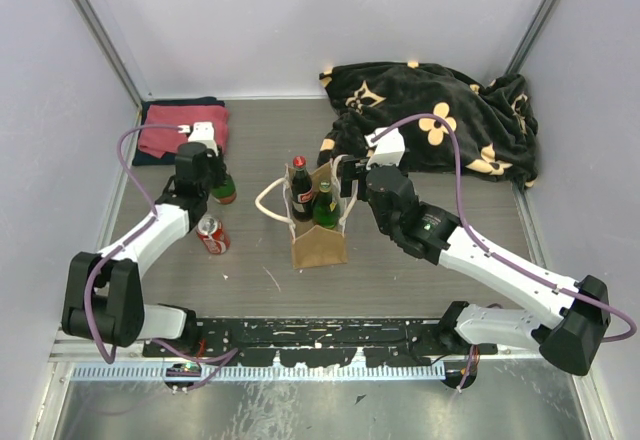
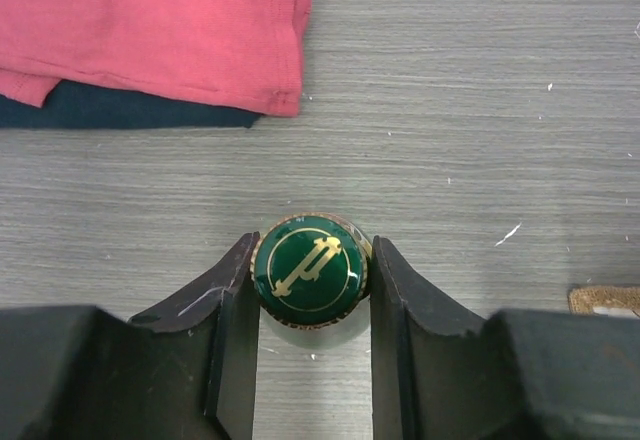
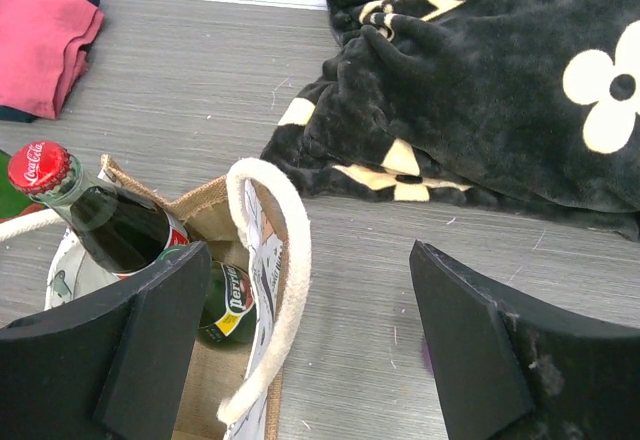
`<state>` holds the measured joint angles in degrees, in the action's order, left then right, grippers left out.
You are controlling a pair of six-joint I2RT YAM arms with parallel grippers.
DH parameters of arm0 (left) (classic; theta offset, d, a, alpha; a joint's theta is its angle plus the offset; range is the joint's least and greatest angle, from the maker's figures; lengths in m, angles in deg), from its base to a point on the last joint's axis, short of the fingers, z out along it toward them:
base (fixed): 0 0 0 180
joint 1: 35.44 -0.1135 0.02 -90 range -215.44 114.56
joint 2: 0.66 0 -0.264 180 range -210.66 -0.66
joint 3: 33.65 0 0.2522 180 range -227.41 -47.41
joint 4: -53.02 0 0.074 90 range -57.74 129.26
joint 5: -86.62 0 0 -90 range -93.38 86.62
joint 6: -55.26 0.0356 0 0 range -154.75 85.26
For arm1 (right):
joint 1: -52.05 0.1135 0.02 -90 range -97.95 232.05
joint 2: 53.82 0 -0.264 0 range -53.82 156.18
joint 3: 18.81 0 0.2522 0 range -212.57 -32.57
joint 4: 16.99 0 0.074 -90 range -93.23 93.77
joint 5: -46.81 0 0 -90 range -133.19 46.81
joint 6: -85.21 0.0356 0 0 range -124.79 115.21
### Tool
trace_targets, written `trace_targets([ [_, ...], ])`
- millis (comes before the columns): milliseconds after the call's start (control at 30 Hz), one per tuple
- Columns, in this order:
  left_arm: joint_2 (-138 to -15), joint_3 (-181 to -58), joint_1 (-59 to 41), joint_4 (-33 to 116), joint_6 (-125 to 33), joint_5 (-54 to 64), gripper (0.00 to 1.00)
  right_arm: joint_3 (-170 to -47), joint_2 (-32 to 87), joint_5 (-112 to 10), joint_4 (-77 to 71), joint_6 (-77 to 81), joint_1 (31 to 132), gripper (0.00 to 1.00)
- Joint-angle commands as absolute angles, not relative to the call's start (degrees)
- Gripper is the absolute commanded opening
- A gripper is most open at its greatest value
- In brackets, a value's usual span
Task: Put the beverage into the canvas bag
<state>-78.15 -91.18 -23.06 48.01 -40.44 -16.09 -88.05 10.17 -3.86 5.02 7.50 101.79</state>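
Left gripper (image 2: 312,248) pinches the green bottle (image 2: 310,272) by its neck alone; so narrow a hold may slip on lifting.

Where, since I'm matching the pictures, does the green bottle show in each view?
Top external: green bottle left of centre, just below the red cloth.
Left wrist: lower centre, seen from above, its neck clamped by the left gripper.
Right wrist: probably the green sliver at the left edge; too cut off to be sure.
Shared landmark: the red cloth, upper left in all three.
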Motion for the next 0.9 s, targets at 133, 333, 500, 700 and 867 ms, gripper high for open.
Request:
trace_targets([
  [133,-69.15,-99.46,-23.29,39.07,-40.43,-10.28,0.0,-88.11,7.74,-4.08,2.58,8.79,101.55,0.86],
  [333,-63.7,-108.52,-23.22,29.7,-40.73,-3.59,0.0,-88.1,6.41,-3.62,3.48,8.83,101.6,1.0],
  [500,-61.66,-116.87,-22.89,21.08,-43.19,3.95,0.0,-87.84,5.61,-3.03,4.99,9.2,101.56,1.0],
  [700,-59.93,-123.54,-18.49,17.52,-47.55,11.97,0.0,-87.02,4.71,-2.85,5.86,10.22,101.56,1.0],
  [867,-60.26,-125.97,-9.45,17.11,-48.36,10.89,0.0,-86.91,4.1,-2.51,6.38,10.24,101.58,1.0],
])
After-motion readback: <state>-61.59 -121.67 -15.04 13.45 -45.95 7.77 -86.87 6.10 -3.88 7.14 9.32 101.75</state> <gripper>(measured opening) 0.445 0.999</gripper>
